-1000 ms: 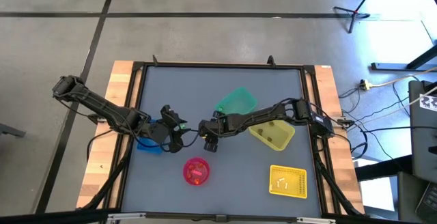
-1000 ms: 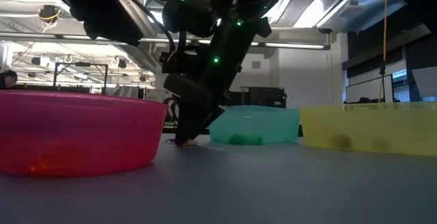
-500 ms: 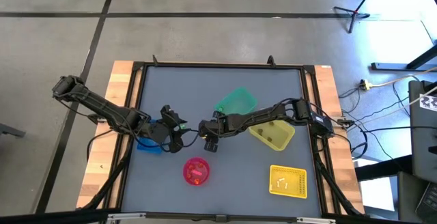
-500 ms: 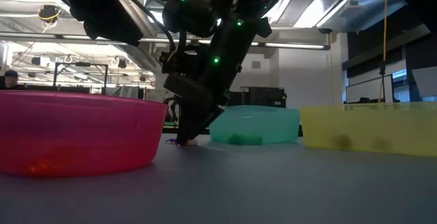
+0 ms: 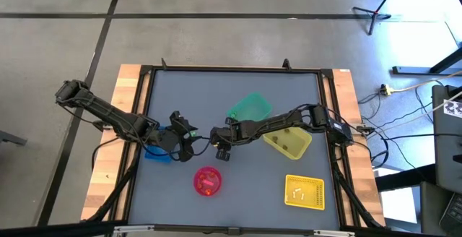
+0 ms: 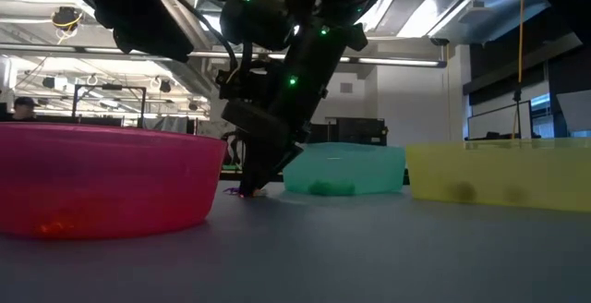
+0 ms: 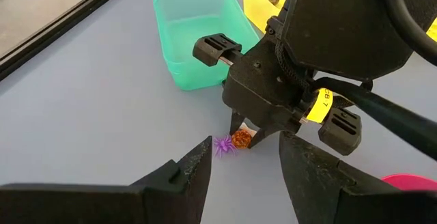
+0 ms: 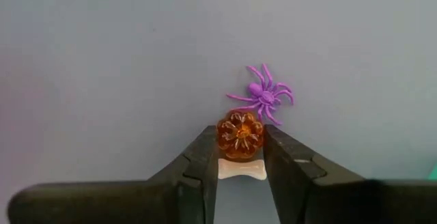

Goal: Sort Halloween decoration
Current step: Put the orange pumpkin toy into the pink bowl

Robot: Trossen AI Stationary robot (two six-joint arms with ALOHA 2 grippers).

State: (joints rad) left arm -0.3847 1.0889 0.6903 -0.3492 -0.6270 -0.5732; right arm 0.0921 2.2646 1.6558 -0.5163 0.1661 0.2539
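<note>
A tiny orange pumpkin (image 8: 240, 132) sits on the grey table between the fingers of my right gripper (image 8: 240, 145), which is shut on it near the table's middle (image 5: 221, 151). A purple spider (image 8: 265, 95) lies just beyond it, and a small white bone-shaped piece (image 8: 242, 170) lies between the fingers, nearer the wrist. My left gripper (image 7: 242, 161) hovers open a little to the left (image 5: 189, 139), pointing at the same spot, with nothing between its fingers. My right gripper pinches the pumpkin by two opposite sides (image 8: 222, 136) between its two fingertips (image 8: 205, 149). The fingers slant down from the table's right side. The pumpkin stays low on the table, right way up, beside the white piece.
A green bin (image 5: 250, 108) stands close behind the right arm, and a yellow bin under it. Another yellow bin (image 5: 304, 191) is at the near right, a pink bowl (image 5: 207, 181) near the front, and a blue bin (image 5: 157, 149) under the left arm.
</note>
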